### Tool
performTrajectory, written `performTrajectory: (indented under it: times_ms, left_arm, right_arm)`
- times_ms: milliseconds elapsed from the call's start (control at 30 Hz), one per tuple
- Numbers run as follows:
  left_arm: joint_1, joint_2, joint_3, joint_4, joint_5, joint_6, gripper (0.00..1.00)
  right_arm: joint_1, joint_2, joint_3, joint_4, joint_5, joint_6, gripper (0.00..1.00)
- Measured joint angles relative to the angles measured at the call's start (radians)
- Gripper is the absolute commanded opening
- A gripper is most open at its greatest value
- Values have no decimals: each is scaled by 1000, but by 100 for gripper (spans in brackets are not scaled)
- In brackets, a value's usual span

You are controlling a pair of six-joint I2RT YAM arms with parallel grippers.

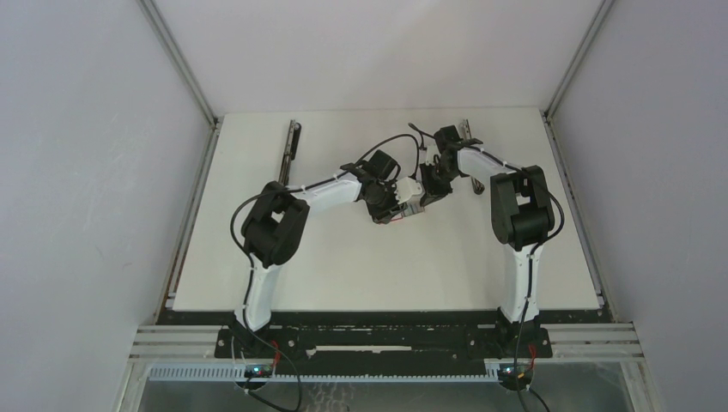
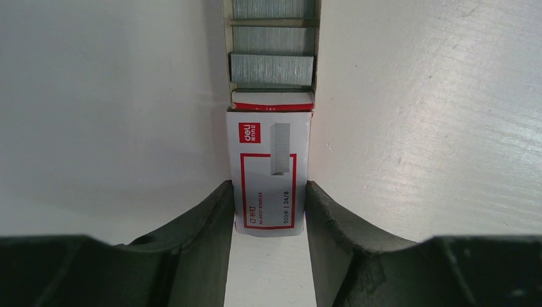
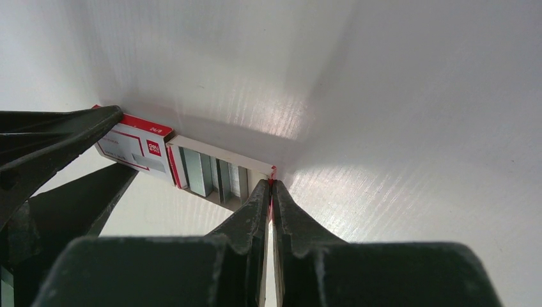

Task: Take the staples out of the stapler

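**Staples lie exposed in the box's slid-out tray**

Staples [image 2: 271, 69], flat grey ribbed strips, sit side by side in the cardboard tray [image 3: 220, 154], just ahead of my left gripper [image 2: 268, 195]. That gripper is partly open and clamped on the red-and-white box sleeve [image 2: 268, 150]. My right gripper [image 3: 271, 192] is closed tight, pinching the tray's end flap. I judge this to be the box-opening step. Next I need to hold the sleeve steady and keep the tray level so nothing spills.
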Motion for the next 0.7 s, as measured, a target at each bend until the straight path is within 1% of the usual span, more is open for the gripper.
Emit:
performTrajectory:
  times_ms: [700]
  left_arm:
    - [0, 0, 0, -8, 13, 10, 47]
  right_arm:
    - [11, 6, 0, -2, 8, -9, 2]
